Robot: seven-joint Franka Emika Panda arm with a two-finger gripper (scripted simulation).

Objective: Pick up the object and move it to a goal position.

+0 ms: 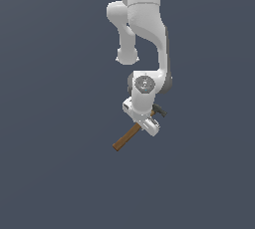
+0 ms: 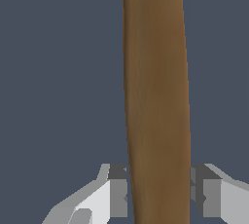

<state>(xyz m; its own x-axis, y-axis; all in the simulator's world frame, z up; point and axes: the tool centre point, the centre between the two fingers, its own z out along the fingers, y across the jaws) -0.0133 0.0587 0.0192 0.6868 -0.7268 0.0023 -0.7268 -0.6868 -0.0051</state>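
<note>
- Hammer [image 2: 155,96]: its handle runs between the fingers [image 2: 118,191], one pad close on each side.
- Gripper [image 2: 158,194]: fingers look closed on the handle; contact seems snug.
- Keep the squeeze firm and carry slowly, since the head [image 1: 159,109] outweighs the handle.

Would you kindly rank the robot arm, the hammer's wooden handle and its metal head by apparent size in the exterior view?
1. Robot arm, by far the largest.
2. Wooden handle, the part showing below the claw.
3. Metal head, smallest, though the claw partly hides it.
</note>
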